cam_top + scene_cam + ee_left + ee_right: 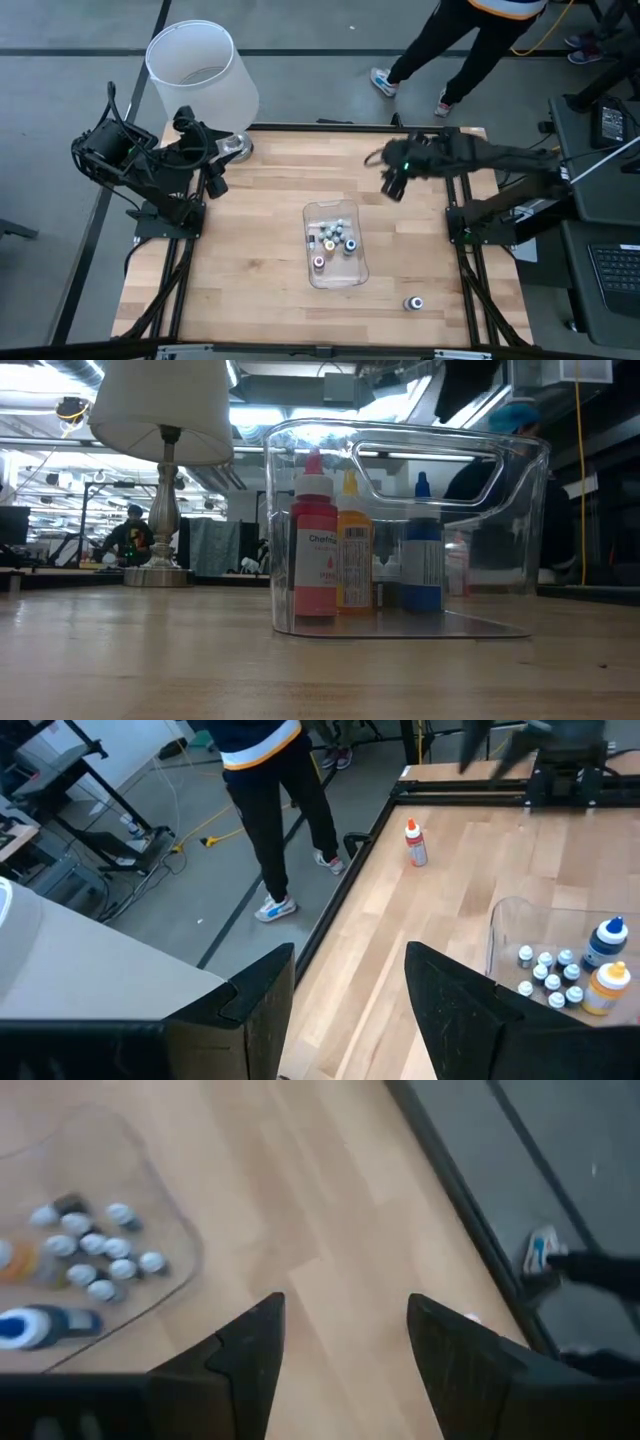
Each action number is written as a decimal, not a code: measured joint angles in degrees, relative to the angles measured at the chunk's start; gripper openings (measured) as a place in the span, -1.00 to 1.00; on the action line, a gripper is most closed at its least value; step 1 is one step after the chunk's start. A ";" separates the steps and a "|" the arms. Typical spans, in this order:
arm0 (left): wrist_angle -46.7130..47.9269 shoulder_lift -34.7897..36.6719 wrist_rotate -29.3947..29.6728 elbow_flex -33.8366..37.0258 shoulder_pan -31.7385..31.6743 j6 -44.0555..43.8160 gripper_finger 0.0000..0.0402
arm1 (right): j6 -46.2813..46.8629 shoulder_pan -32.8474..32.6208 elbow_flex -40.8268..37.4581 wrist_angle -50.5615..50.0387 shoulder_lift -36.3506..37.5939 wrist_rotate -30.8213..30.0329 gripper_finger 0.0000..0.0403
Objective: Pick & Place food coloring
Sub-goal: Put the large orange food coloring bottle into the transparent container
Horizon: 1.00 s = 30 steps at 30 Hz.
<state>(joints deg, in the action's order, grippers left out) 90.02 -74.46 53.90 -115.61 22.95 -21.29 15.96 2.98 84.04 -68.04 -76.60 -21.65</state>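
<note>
A clear plastic tray (350, 272) stands mid-table and holds the food coloring (333, 238): taller red (314, 550), orange (352, 555) and blue (422, 555) bottles standing upright, plus several tiny white-capped ones (95, 1250). One loose bottle (413, 302) stands upright on the wood near the front right, and another near the far right, seen in the left wrist view. My right gripper (393, 188) hangs open and empty above the table, to the far right of the tray. My left gripper (216, 186) is open and empty at the far left, beside the lamp.
A lamp with a white shade (200, 70) stands on its metal base (235, 147) at the table's far left corner. A person's legs (450, 50) are on the floor just past the far edge. Bare wood lies around the tray.
</note>
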 joint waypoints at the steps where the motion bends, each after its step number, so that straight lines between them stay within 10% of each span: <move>1: 0.00 0.00 0.04 0.00 0.01 0.01 -0.07 | -0.27 2.22 -0.08 -0.49 0.55 0.94 0.05; 17: -0.30 0.00 0.43 0.00 -0.01 -1.99 -0.07 | -18.00 36.61 -0.18 -2.15 -9.65 11.44 0.73; 30: -0.24 0.00 0.67 0.00 -0.34 -4.68 -0.07 | -20.11 41.84 -10.03 8.02 -18.40 17.34 0.76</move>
<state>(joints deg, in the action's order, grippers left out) 89.78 -74.46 54.57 -115.61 22.61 -25.98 -4.15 44.82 74.01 -60.02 -95.00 -4.30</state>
